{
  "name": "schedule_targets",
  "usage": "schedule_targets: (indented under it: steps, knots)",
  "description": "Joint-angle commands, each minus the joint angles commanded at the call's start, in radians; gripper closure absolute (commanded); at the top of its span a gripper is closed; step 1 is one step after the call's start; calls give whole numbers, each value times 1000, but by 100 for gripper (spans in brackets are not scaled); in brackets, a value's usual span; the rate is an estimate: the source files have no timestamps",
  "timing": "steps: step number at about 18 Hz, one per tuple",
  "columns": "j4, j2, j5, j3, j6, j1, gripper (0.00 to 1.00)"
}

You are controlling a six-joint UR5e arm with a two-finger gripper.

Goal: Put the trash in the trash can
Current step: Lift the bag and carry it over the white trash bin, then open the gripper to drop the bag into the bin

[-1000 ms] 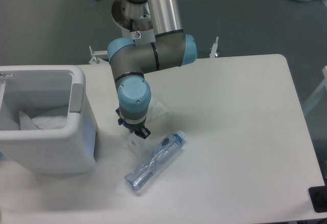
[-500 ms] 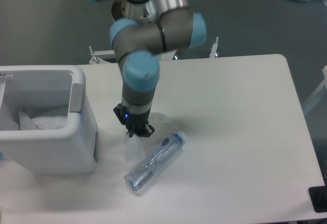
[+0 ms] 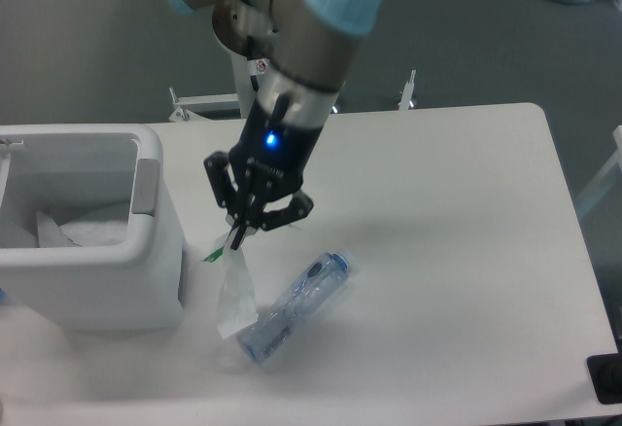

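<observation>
A clear plastic wrapper (image 3: 235, 295) hangs from the pincer (image 3: 236, 238), pinched at its top, just above the table's (image 3: 457, 251) left half; crumpled paper (image 3: 83, 229) already lies in the white bin (image 3: 146, 280) at the left edge; the crushed bottle (image 3: 293, 306) remains on the table, just right of the wrapper.

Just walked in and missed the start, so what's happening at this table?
The arm's gripper is pinching a small clear plastic wrapper, which hangs off the table beside the white trash can. Crumpled white paper already lies in the can. A crushed blue-capped bottle is on the table, not yet picked up.
</observation>
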Motion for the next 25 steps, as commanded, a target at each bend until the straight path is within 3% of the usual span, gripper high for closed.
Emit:
schedule_targets:
  steps: [3,9,20,22,24,25]
  knots:
    - [2,1,-32,37,-20,0,100]
    - [2,41,-163,31,-80,-28,100]
    - [3,58,-164,-66,-95,-199,100]
    - [5,61,-164,-87,-91,-199,91]
    - [6,63,-164,-104,-66,-206,62]
    - [6,64,-164,-115,-48,-212,59]
